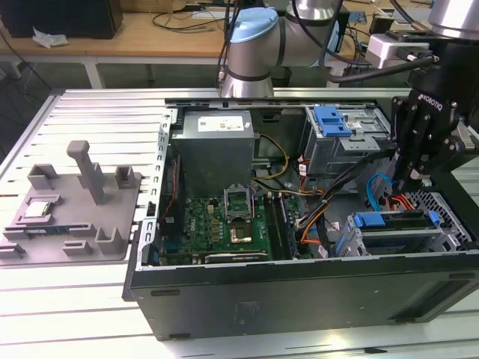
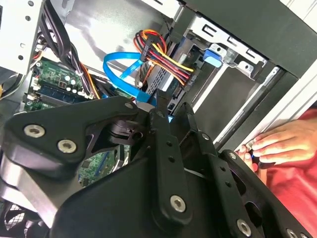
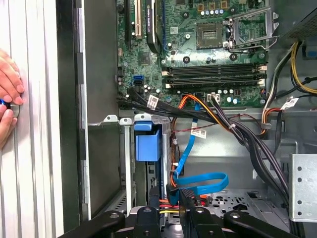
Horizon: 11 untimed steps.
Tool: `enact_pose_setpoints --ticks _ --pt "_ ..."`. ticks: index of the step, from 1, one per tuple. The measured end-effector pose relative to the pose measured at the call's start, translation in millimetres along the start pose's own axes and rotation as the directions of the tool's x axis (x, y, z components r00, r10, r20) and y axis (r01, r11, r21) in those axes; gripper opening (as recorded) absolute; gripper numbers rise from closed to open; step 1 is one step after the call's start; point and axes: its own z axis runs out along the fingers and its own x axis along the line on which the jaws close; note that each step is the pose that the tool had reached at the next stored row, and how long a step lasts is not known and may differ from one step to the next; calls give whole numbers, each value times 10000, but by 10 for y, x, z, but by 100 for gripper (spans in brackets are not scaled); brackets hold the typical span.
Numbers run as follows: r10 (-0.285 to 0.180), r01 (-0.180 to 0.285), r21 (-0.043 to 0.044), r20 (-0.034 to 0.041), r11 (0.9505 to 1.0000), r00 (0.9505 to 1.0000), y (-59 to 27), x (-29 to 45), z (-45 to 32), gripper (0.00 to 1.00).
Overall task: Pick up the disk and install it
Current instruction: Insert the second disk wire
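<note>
The tool [image 1: 414,182] hangs low inside the open computer case [image 1: 299,295], over the drive bay at the exterior view's right. There the disk [image 1: 400,224] sits slotted in, dark body with blue frame. The tool's fingers [image 3: 184,201] look nearly closed, gripping nothing.

The gripper [image 1: 414,179] is matt black metal with bright screw heads. The case [image 1: 299,299] is dark, satin-painted sheet metal; the cage [image 1: 346,138] at its 1 o'clock corner is bare grey metal with a glossy blue plastic latch [image 1: 332,120]. The table [image 1: 90,112] is ribbed, brushed aluminium. The fixture [image 1: 71,213] looks like matt grey plastic.
</note>
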Motion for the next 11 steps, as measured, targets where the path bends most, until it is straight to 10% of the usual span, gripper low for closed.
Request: enact_pose_setpoints --ticks 11 --pt "0 0 0 0 10000 10000 6 -6 32 30"
